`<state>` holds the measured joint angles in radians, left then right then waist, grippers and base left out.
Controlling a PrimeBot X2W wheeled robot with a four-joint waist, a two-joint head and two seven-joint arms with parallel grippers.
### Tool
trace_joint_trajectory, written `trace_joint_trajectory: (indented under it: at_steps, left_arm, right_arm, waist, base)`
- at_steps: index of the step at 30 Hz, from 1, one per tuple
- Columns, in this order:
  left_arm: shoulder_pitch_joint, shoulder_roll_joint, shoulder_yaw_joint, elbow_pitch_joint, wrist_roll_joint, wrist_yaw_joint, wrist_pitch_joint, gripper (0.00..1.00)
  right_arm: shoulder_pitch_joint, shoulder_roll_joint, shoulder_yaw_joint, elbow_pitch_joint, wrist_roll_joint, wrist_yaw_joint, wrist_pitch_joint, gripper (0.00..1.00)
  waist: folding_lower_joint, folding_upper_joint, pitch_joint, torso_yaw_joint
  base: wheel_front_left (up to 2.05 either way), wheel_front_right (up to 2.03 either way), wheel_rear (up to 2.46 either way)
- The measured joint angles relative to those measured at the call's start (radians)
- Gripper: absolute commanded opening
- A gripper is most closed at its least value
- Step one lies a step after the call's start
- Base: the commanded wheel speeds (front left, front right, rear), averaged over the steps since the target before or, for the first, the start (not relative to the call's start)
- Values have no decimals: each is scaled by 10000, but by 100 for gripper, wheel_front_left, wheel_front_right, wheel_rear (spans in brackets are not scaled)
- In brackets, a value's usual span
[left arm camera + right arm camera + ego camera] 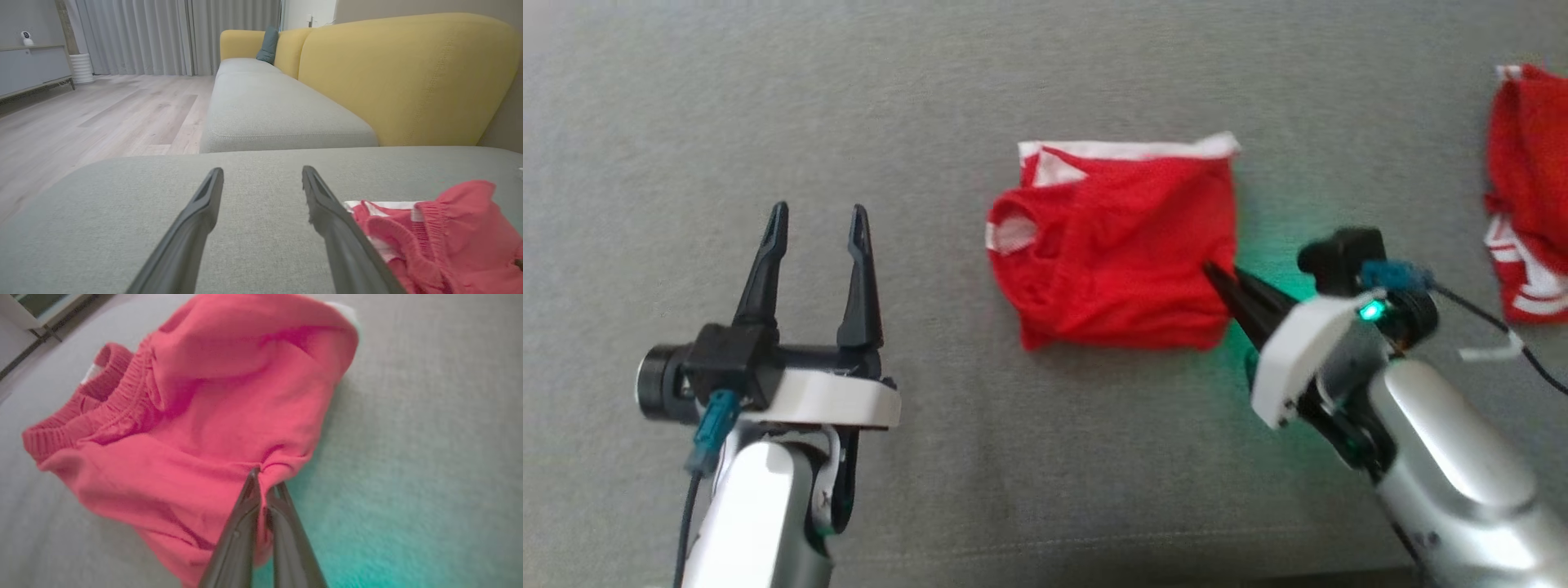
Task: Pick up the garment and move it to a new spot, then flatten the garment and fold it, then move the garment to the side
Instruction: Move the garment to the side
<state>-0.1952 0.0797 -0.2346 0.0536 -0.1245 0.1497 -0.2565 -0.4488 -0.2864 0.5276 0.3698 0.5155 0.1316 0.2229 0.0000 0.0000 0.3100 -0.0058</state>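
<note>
The garment [1115, 249] is red with white trim, folded into a rough square on the grey cushion [1029, 457]. My right gripper [1213, 273] is shut on the garment's right edge, and the cloth bunches around the fingertips in the right wrist view, where the garment [204, 416] spreads to the upper left of the gripper [265, 482]. My left gripper [818, 220] stands open well to the left of the garment, with nothing between its fingers. In the left wrist view the left gripper [261, 175] points across the cushion and the garment [441, 232] lies at the lower right.
A second red and white cloth [1527, 196] lies at the right edge of the cushion. In the left wrist view a yellow sofa back [408, 77] rises behind the seat, and wooden floor [102, 114] lies to the left past the cushion's edge.
</note>
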Motion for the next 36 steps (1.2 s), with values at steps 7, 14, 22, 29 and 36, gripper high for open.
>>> trace_joint_trajectory:
  at_steps: [7, 14, 22, 29, 36]
  left_arm:
    - [105, 98, 140, 0, 88, -96, 0, 100]
    - [69, 151, 119, -21, 178, -107, 0, 100]
    - [-250, 364, 67, -65, 278, -198, 0, 100]
    - [-834, 410, -148, -96, 372, -280, 2, 100]
    - [-1195, 435, -268, -111, 443, -362, 2, 100]
  right_arm:
    - [878, -842, -265, -911, -138, 0, 433, 0]
    - [881, -1106, -646, -1302, -151, 0, 617, 0]
    - [-969, -1735, -1039, -1072, -50, 0, 347, 0]
    - [-2051, -2715, -1653, 190, 253, 0, 15, 0]
    - [-2561, -3463, -2631, 1601, -54, 0, -598, 0]
  waist:
    - [0, 0, -123, -962]
    - [0, 0, -56, -1821]
    - [0, 0, 547, -2333]
    - [0, 0, 1180, -2436]
    - [0, 0, 1757, -2391]
  base:
    - [0, 0, 0]
    - [0, 0, 0]
    - [0, 0, 0]
    - [0, 0, 0]
    - [0, 0, 0]
